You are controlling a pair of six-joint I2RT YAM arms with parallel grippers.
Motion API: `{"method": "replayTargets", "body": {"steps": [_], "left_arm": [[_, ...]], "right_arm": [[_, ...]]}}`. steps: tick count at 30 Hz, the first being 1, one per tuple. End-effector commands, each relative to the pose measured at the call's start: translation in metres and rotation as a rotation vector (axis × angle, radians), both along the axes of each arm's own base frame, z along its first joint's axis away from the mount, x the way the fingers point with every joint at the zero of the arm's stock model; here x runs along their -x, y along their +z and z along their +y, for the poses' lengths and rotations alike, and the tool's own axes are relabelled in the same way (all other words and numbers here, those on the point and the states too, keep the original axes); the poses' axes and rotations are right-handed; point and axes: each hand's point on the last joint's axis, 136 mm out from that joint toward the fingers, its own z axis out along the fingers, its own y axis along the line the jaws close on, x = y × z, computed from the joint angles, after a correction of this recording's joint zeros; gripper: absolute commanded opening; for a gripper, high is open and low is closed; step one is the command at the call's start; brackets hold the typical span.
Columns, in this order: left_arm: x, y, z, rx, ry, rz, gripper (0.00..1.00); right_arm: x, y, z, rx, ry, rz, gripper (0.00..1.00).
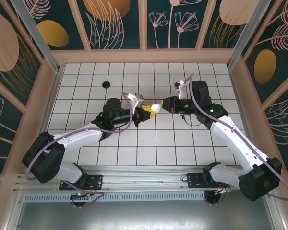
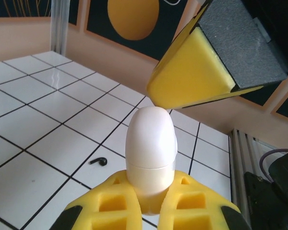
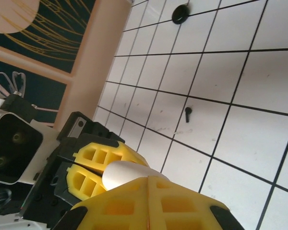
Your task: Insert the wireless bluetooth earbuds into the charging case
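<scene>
The white glossy charging case (image 2: 150, 143) stands upright between the yellow fingers of my left gripper (image 2: 151, 184), which is shut on its lower half. The case's lid is closed. From above, the case (image 1: 157, 106) sits between my left gripper (image 1: 149, 111) and right gripper (image 1: 164, 103), lifted over mid-table. My right gripper (image 3: 148, 179) has its fingers pressed together, tips right at the case (image 3: 122, 173); its finger (image 2: 192, 72) hangs just over the case top. One black earbud (image 2: 98, 162) lies on a tile beyond the case; another earbud (image 3: 187, 113) is in the right wrist view.
A small black rounded piece (image 1: 106, 85) lies on the far left tiles; this black piece (image 3: 180, 14) is too small to identify. The white tiled floor (image 1: 149, 143) is ringed by tan walls (image 1: 144, 56). An aluminium rail (image 1: 149, 172) runs along the near edge.
</scene>
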Motion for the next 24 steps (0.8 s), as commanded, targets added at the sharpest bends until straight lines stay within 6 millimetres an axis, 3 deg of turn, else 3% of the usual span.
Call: {"method": "replayTargets", "body": {"steps": [1, 8, 12, 15, 18, 21, 24], "left_arm": [[-0.002, 0.035, -0.01, 0.077, -0.027, -0.061, 0.0], [-0.012, 0.035, -0.009, 0.076, -0.009, -0.04, 0.0], [-0.021, 0.027, -0.005, 0.043, 0.027, -0.027, 0.0], [-0.038, 0.02, 0.004, 0.001, 0.112, -0.006, 0.0], [-0.062, 0.017, 0.018, -0.049, 0.213, 0.041, 0.0], [-0.088, 0.006, 0.037, -0.123, 0.31, 0.097, 0.0], [-0.108, -0.013, 0.063, -0.147, 0.375, 0.178, 0.0]], "right_arm": [[0.013, -0.008, 0.016, 0.017, 0.05, 0.02, 0.08], [0.024, -0.03, 0.011, 0.074, 0.02, 0.055, 0.07], [0.018, -0.021, -0.003, 0.108, -0.042, 0.008, 0.07], [0.01, -0.005, -0.015, 0.111, -0.098, -0.04, 0.07], [-0.008, 0.003, -0.046, 0.105, -0.24, -0.063, 0.08], [-0.016, 0.0, -0.069, 0.098, -0.336, -0.057, 0.08], [-0.018, -0.011, -0.078, 0.078, -0.361, -0.027, 0.09]]}}
